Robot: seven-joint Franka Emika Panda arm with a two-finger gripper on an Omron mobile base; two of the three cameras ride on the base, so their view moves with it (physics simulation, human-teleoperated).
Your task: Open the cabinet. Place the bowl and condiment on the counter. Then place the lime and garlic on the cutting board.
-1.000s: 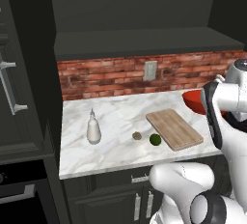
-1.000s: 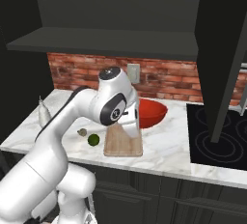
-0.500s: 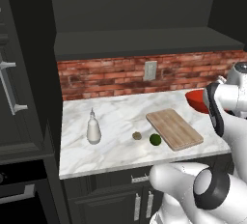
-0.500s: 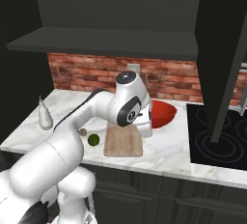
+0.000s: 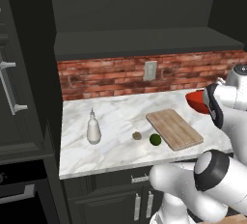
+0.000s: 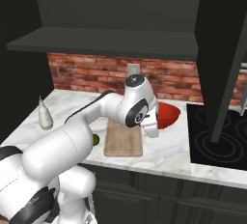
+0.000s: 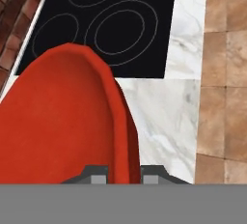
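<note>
While the gripper (image 7: 123, 172) clamps its two dark fingertips on the rim of the bowl (image 7: 58, 117), one tip to either side of the wall, the glossy red vessel hangs over the counter (image 5: 116, 117) between the cutting board (image 5: 173, 129) and the stovetop (image 6: 217, 138). Seen from the right base, the bowl is round, shallow and smooth. The cutting board is a rectangular, light-brown slab with rounded corners and visible grain, lying bare on white-grey veined marble. Just beside its near left corner sit the dark green lime (image 5: 155, 139) and the smaller brownish garlic (image 5: 137, 135). Farther left stands the white, pear-shaped condiment (image 5: 93, 128) with its pointed nozzle. Open marble lies around it, bounded by the brick backsplash (image 5: 111, 76) behind and the counter's thick pale edge in front.
</note>
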